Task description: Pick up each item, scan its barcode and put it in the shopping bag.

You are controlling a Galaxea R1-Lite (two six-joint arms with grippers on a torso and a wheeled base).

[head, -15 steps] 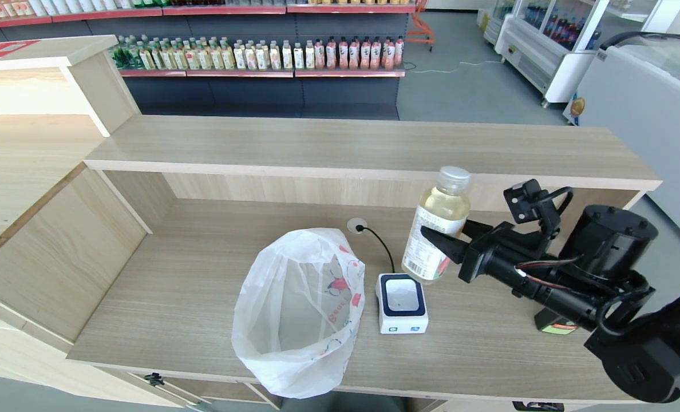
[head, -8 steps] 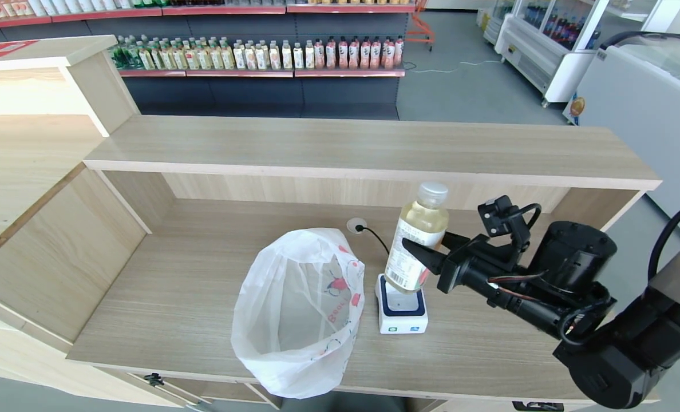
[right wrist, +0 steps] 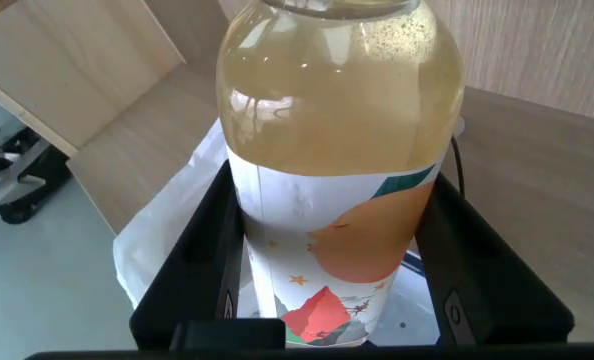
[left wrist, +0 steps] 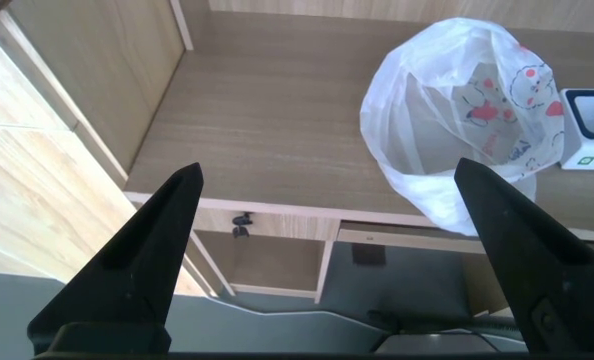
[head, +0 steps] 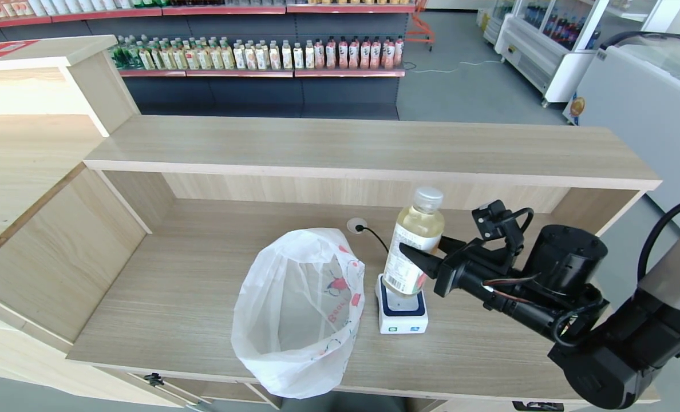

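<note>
1 bottle (head: 413, 243) is your load. Nearest you, the left gripper (left wrist: 329, 170) hangs spread wide and empty. The shopping bag (head: 298, 309) stands open-mouthed at the front edge of the counter (head: 174, 297), and the scanner (head: 402, 312) sits just beside it. Your right gripper (head: 429, 252) clamps the bottle's labelled middle, holding it upright right over the scanner. Expect a full, heavy, smooth plastic body, so grip on the label, below the shoulder.
</note>
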